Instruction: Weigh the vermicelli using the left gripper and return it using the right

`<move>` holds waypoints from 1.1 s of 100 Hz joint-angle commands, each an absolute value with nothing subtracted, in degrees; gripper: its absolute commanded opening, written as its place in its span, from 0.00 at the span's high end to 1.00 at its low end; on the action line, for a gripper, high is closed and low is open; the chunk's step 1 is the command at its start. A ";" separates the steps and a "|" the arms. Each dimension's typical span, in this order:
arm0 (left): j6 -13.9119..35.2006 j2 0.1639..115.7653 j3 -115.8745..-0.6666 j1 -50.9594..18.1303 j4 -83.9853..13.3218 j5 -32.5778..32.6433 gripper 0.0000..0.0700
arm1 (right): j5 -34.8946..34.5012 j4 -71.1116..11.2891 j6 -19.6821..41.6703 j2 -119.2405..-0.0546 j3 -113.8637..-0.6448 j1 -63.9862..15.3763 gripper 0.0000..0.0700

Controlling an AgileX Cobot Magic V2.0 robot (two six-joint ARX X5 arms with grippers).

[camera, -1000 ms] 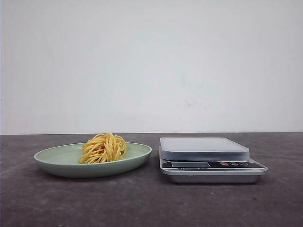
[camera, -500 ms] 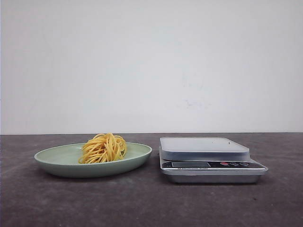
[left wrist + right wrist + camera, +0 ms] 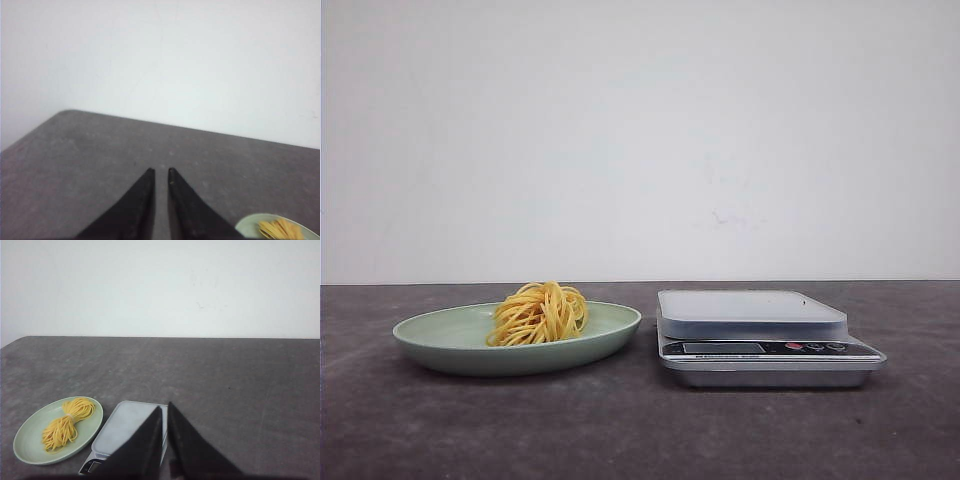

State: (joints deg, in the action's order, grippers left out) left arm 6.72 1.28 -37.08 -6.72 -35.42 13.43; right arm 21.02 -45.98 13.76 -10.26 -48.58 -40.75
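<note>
Resting in a loose nest on the green plate (image 3: 450,340), the vermicelli (image 3: 539,313) lies well apart from both grippers. The left gripper (image 3: 161,172) hangs over bare bench (image 3: 620,430), fingertips nearly together and empty, the plate's edge just at the corner of its view. The right gripper (image 3: 165,409), likewise clenched on nothing, hangs short of the scale (image 3: 760,335), which sits just beside the plate. A plain white wall (image 3: 640,140) stands behind the dark grey bench. The front view shows neither gripper.
</note>
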 commanded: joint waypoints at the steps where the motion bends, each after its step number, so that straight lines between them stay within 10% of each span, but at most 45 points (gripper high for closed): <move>1: 5.06 0.49 -34.09 -6.15 -31.66 12.75 0.98 | 21.04 -45.41 14.35 -10.33 -49.17 -41.06 0.99; 56: 4.91 0.19 -6.57 -0.21 -3.49 5.85 0.98 | 21.04 -45.41 14.35 -10.33 -49.17 -41.06 0.99; 110: 3.29 0.19 -0.75 -0.23 -7.68 1.87 0.98 | 21.04 -45.41 14.35 -10.33 -49.17 -41.06 0.99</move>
State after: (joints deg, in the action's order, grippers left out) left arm 4.45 0.23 -1.83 -0.36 -6.96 2.17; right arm 21.02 -45.98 13.78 -10.26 -48.58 -40.75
